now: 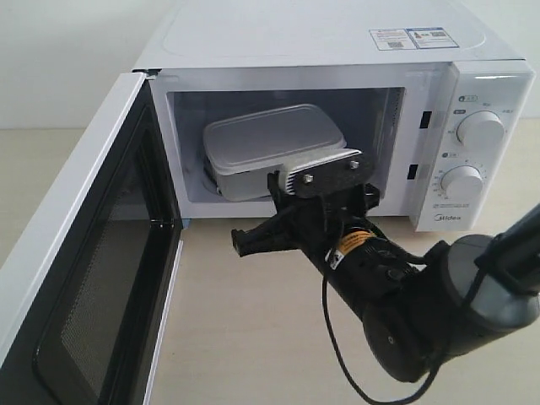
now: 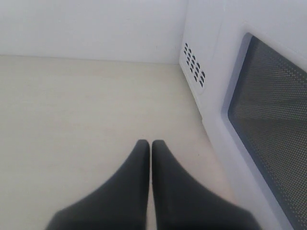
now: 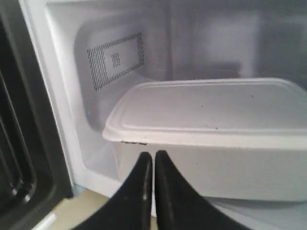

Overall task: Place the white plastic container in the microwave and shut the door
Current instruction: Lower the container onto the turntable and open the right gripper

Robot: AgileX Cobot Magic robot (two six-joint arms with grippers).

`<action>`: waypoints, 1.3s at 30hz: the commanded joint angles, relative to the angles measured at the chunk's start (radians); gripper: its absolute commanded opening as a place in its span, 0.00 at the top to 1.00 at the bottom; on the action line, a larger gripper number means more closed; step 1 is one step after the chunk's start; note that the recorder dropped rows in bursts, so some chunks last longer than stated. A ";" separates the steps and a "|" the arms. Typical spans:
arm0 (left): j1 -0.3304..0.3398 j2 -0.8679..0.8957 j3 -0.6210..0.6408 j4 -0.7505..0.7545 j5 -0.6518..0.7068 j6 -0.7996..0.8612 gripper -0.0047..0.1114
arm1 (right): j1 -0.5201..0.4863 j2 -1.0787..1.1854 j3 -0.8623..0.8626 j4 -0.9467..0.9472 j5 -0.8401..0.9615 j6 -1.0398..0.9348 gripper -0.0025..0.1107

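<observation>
The white plastic container [image 1: 274, 143] lay inside the microwave [image 1: 337, 34] — placement done — with the right tool [image 3: 153, 157] closed on nothing; the door [image 1: 76, 278] stood open, awaiting closure.

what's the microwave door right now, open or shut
Open. The door stands out wide, meshed inner side showing, and the microwave cavity is exposed with the white plastic container inside.

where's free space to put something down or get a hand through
Bare table runs between the open door and the right arm, and on the door's far side ahead of the left gripper. Crowded: the microwave mouth, where the box fills most of the floor, right gripper before it.
</observation>
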 commanded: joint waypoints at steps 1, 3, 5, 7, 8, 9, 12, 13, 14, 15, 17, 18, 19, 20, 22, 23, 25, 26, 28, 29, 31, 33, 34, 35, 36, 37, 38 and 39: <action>0.003 -0.003 0.004 0.003 -0.001 0.002 0.93 | -0.004 0.029 -0.108 0.025 0.134 -0.186 0.98; 0.003 -0.003 0.004 0.003 -0.001 0.002 0.93 | -0.004 0.066 -0.161 0.046 0.141 -0.186 0.98; 0.003 -0.003 0.004 0.003 -0.001 0.002 0.93 | -0.004 0.095 -0.196 0.106 0.141 -0.204 0.98; 0.003 -0.003 0.004 0.003 -0.001 0.002 0.93 | -0.004 0.118 -0.228 0.220 0.143 -0.240 0.98; 0.003 -0.003 0.004 0.003 -0.001 0.002 0.93 | -0.008 0.126 -0.239 0.252 0.143 -0.253 0.98; 0.003 -0.003 0.004 0.003 -0.001 0.002 0.93 | -0.008 0.131 -0.247 0.265 0.141 -0.262 0.98; 0.003 -0.003 0.004 0.003 -0.001 0.002 0.93 | -0.017 0.153 -0.284 0.268 0.137 -0.261 0.98; 0.003 -0.003 0.004 0.003 -0.001 0.002 0.93 | -0.019 0.163 -0.299 0.268 0.139 -0.263 0.98; 0.003 -0.003 0.004 0.003 -0.001 0.002 0.93 | -0.019 0.174 -0.314 0.268 0.139 -0.263 0.98; 0.003 -0.003 0.004 0.003 -0.001 0.002 0.93 | -0.019 0.178 -0.328 0.268 0.139 -0.263 0.98; 0.003 -0.003 0.004 0.003 -0.001 0.002 0.93 | -0.019 0.193 -0.355 0.268 0.144 -0.263 0.98; 0.003 -0.003 0.004 0.003 -0.001 0.002 0.93 | -0.019 0.198 -0.365 0.268 0.146 -0.263 0.98; 0.003 -0.003 0.004 0.003 -0.001 0.002 0.93 | -0.021 0.203 -0.377 0.268 0.147 -0.263 0.98; 0.003 -0.003 0.004 0.003 -0.001 0.002 0.93 | -0.021 0.208 -0.388 0.270 0.147 -0.267 0.98; 0.003 -0.003 0.004 0.003 -0.001 0.002 0.93 | -0.021 0.217 -0.404 0.274 0.147 -0.271 0.98; 0.003 -0.003 0.004 0.003 -0.001 0.002 0.93 | -0.021 0.219 -0.412 0.277 0.147 -0.271 0.98; 0.003 -0.003 0.004 0.003 -0.001 0.002 0.93 | -0.021 0.219 -0.417 0.277 0.147 -0.274 0.98; 0.003 -0.003 0.004 0.003 -0.001 0.002 0.93 | -0.021 0.219 -0.421 0.277 0.147 -0.274 0.98; 0.003 -0.003 0.004 0.003 -0.001 0.002 0.93 | -0.021 0.219 -0.423 0.287 0.147 -0.283 0.98; 0.003 -0.003 0.004 0.003 -0.001 0.002 0.93 | -0.021 0.219 -0.423 0.287 0.147 -0.287 0.98; 0.003 -0.003 0.004 0.003 -0.001 0.002 0.93 | -0.021 0.219 -0.423 0.304 0.162 -0.320 0.98; 0.003 -0.003 0.004 0.003 -0.001 0.002 0.93 | -0.017 0.219 -0.423 0.348 0.209 -0.335 0.98; 0.003 -0.003 0.004 0.003 -0.001 0.002 0.93 | -0.011 0.219 -0.421 0.367 0.220 -0.335 0.98; 0.003 -0.003 0.004 0.003 -0.001 0.002 0.93 | -0.003 0.217 -0.418 0.406 0.224 -0.335 0.98; 0.003 -0.003 0.004 0.003 -0.001 0.002 0.93 | 0.008 0.213 -0.410 0.442 0.218 -0.339 0.98; 0.003 -0.003 0.004 0.003 -0.001 0.002 0.93 | 0.017 0.207 -0.398 0.467 0.211 -0.348 0.98; 0.003 -0.003 0.004 0.003 -0.001 0.002 0.93 | 0.029 0.192 -0.385 0.487 0.194 -0.355 0.98; 0.003 -0.003 0.004 0.003 -0.001 0.002 0.93 | 0.040 0.174 -0.372 0.492 0.192 -0.372 0.98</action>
